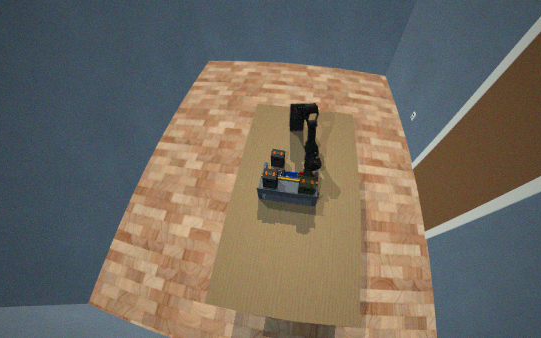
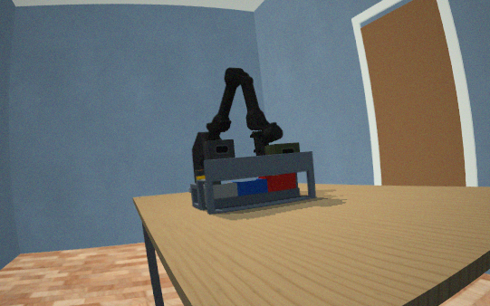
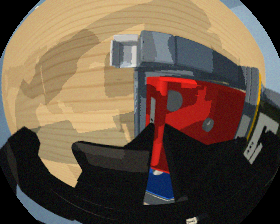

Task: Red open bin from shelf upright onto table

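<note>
The red open bin (image 2: 282, 182) (image 3: 226, 105) sits upright on the lower level of the grey-blue shelf (image 1: 287, 196) (image 2: 258, 166) (image 3: 191, 50), at the right end in the exterior view. Round grey parts (image 3: 174, 100) (image 3: 207, 124) lie inside it. My gripper (image 3: 157, 127) is shut on the bin's side wall, with one finger on each side of the thin red wall in the wrist view. In the exterior view the fingertips are hidden behind the shelf and a box. The table (image 1: 285, 270) (image 2: 335, 235) (image 3: 66, 90) is light wood.
A blue bin (image 2: 252, 186) (image 3: 159, 186) stands beside the red one, then a grey bin (image 2: 225, 190). Above the bins, a dark box (image 1: 270, 179) (image 2: 219, 149) and a dark green box (image 1: 307, 185) (image 2: 283, 148) stand on the shelf. Another dark box (image 1: 278, 159) is behind.
</note>
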`<state>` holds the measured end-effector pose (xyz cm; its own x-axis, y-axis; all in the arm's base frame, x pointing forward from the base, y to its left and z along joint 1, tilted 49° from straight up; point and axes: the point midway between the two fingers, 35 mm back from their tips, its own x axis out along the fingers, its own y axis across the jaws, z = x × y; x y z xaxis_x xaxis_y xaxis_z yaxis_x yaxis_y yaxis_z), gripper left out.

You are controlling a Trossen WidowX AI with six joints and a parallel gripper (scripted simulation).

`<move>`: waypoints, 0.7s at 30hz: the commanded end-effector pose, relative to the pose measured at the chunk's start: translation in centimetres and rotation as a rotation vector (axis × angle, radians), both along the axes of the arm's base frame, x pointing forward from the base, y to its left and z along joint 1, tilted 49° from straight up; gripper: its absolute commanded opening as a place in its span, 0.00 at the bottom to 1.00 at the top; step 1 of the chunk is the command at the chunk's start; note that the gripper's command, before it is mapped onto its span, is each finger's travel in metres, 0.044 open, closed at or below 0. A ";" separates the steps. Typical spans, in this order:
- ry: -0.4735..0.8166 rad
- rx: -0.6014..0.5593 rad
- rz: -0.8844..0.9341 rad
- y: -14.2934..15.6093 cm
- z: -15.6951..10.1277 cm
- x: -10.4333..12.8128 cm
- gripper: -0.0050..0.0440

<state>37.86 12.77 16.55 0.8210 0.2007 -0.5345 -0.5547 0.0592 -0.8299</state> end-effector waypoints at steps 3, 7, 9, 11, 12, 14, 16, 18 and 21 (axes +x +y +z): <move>-0.042 0.014 -0.003 0.0 1.5 0.2 0.10; -0.032 0.012 0.000 0.0 1.2 0.0 0.10; -0.037 0.013 -0.002 0.0 1.3 0.1 0.10; -0.042 0.014 -0.003 0.0 1.4 0.2 0.10; -0.042 0.014 -0.003 0.0 1.4 0.2 0.10; -0.042 0.014 -0.003 0.0 1.4 0.2 0.10; -0.042 0.014 -0.003 0.0 1.4 0.2 0.10; -0.042 0.014 -0.003 0.0 1.4 0.2 0.10; -0.042 0.014 -0.003 0.0 1.4 0.2 0.10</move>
<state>37.92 12.79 16.57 0.8228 0.2013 -0.5315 -0.5520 0.0602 -0.8317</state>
